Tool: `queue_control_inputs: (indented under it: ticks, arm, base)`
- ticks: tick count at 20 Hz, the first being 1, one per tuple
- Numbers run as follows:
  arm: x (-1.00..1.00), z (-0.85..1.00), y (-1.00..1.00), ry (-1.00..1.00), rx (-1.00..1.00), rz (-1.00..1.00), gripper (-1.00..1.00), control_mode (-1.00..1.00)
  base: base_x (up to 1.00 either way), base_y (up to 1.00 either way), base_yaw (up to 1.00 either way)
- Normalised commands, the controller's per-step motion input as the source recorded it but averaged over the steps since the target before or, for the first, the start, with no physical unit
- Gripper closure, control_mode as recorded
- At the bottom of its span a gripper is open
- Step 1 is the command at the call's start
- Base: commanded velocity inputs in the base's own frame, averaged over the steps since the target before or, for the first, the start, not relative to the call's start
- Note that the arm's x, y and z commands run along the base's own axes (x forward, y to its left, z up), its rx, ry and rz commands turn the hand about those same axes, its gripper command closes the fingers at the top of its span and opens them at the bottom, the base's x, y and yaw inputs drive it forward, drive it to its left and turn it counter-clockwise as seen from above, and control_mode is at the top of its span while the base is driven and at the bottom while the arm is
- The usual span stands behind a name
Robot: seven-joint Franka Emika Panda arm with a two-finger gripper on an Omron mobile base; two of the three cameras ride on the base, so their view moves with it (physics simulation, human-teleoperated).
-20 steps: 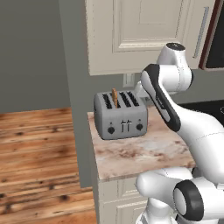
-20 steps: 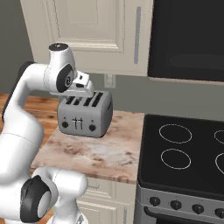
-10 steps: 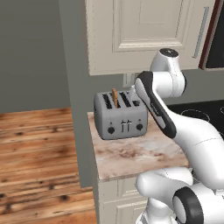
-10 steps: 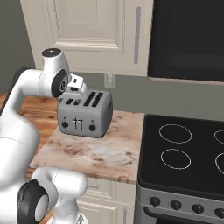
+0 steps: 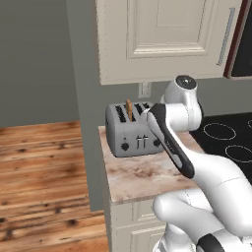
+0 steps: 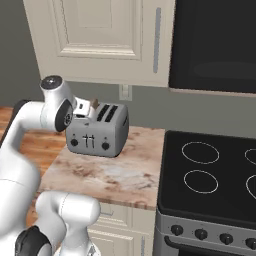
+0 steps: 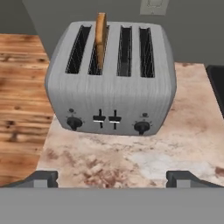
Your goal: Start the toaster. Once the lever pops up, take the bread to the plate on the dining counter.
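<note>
Toaster (image 6: pixel 98 132) seen on marble counter (image 6: pixel 107 172), near back wall, both black knobs and two levers facing forward. Bread (image 6: pixel 94 103) seen upright, sticking out of slot near toaster's left end. Black stovetop (image 6: pixel 210 175) set just right of counter. Cream cabinet (image 6: pixel 102 37) mounted above. Wall outlet (image 6: pixel 124 92) seen behind toaster.

The toaster (image 7: pixel 111 78) stands before me on the marble counter (image 7: pixel 131 162), silver-grey, four dark slots up, knobs and levers facing me. The bread (image 7: pixel 101 39) stands upright in its second slot from the left, tan, poking out.
</note>
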Motion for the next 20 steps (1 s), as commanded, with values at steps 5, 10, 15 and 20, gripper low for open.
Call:
queue_control_inputs:
  ticks: [5, 10, 15, 20]
  arm:
    - [0.00, -0.32, 0.12, -0.11, 0.00, 0.00, -1.00, -1.00]
    - [0.04, -0.27, 0.14, -0.04, 0.00, 0.00, -1.00, -1.00]
    - [0.04, -0.10, 0.01, 0.00, 0.00, 0.00, -1.00, -1.00]
    - [0.06, -0.17, 0.00, 0.00, 0.00, 0.00, -1.00, -1.00]
  base:
    - [0.00, 0.00, 0.00]
    - [0.00, 0.00, 0.00]
    - [0.00, 0.00, 0.00]
    - [0.00, 0.00, 0.00]
